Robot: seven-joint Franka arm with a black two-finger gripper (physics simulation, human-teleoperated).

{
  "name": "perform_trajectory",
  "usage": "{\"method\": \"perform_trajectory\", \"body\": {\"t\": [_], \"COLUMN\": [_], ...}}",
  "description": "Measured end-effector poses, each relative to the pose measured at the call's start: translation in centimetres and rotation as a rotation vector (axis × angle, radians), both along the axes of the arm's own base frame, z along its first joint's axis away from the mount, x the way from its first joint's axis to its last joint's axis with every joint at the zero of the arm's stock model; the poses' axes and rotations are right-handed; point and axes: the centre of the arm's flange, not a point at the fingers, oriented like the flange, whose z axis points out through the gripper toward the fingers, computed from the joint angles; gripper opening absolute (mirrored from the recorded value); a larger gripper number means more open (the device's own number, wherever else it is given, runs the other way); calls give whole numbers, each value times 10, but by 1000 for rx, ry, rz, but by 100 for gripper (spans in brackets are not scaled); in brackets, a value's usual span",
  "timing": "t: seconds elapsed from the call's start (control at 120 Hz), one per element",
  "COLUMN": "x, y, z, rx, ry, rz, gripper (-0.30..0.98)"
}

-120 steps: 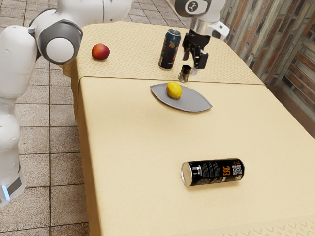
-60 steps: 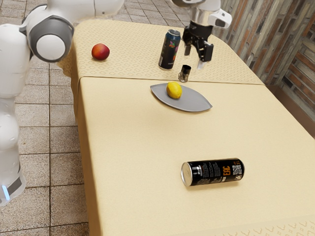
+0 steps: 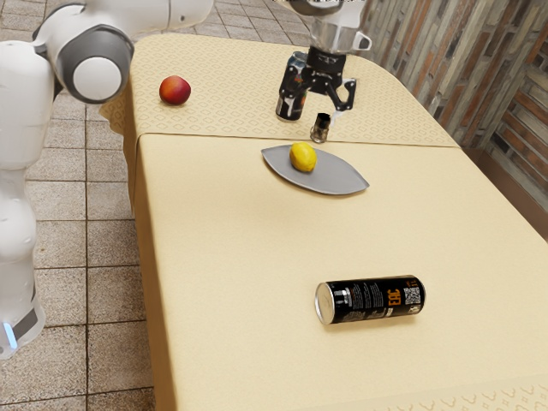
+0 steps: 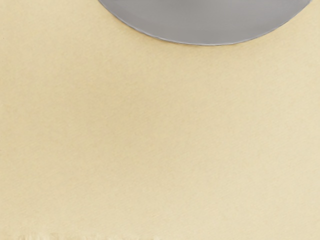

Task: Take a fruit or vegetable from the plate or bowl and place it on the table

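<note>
A yellow lemon (image 3: 303, 157) rests on a gray leaf-shaped plate (image 3: 334, 179), nearer its tip at the exterior view's left. Beyond the plate's far edge, above a small black-topped shaker (image 3: 320, 128), the gripper (image 3: 315, 104) hovers with fingers spread, holding nothing. A red fruit (image 3: 175, 91) sits near the table (image 3: 231, 325) edge at that view's left. The lemon's grasp, lift and placing on the tablecloth all remain.
</note>
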Motion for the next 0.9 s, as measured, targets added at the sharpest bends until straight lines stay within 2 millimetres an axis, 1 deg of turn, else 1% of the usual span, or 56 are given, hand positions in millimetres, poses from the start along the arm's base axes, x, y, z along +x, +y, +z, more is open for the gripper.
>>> {"method": "perform_trajectory", "body": {"t": [0.117, 0.192, 0.225, 0.275, 0.417, 0.492, 0.583, 0.692, 0.9], "x": [0, 3, 3, 3, 9, 10, 8, 9, 19], "y": [22, 27, 35, 46, 52, 55, 71, 87, 96], "z": [-15, -34, -45, -55, -69, -73, -77, -83, -85], "rx": [-9, -15, -25, -37, -53, -54, -49, -48, 21], "ry": [39, 68, 82, 89, 87, 84, 83, 79, 52], "rz": [171, 245, 286, 341, 431, 466, 520, 565, 548], "gripper": [69, 69, 69, 69, 69, 69, 69, 69, 69]}}
